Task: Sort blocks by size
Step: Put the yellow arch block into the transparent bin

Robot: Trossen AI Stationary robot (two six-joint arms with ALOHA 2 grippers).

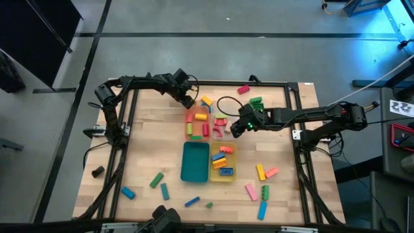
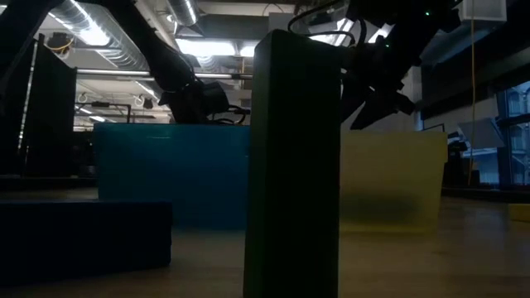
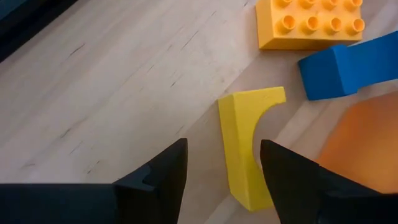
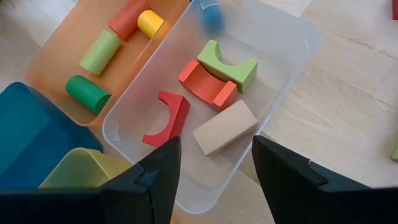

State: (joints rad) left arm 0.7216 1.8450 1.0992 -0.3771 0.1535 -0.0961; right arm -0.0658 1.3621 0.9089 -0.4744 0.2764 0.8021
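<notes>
The wooden table (image 1: pixel 142 142) carries four trays in the middle: the orange tray (image 4: pixel 56 59) and the clear tray (image 4: pixel 292 43) at the far side, the teal tray (image 1: pixel 195 162) and the yellow tray (image 1: pixel 223 163) nearer to the front edge.

The left arm reaches from the left to the far corner of the orange tray. The left gripper (image 3: pixel 222 163) has its fingers spread, and a yellow arch block (image 3: pixel 244 140) lies on the wood between them; I cannot tell if they touch it. Just beyond it lie a yellow studded brick (image 3: pixel 308 22) and a blue block (image 3: pixel 348 65).

The right gripper (image 4: pixel 214 165) hangs over the clear tray with fingers apart and nothing between them. In this tray lie a green arch (image 4: pixel 227 62), two red arches (image 4: pixel 205 84) and a tan block (image 4: pixel 224 127). The orange tray holds cylinders, green, red and yellow.

Other blocks (image 1: pixel 255 191) are scattered on the table near the front edge and at the far edge.
</notes>
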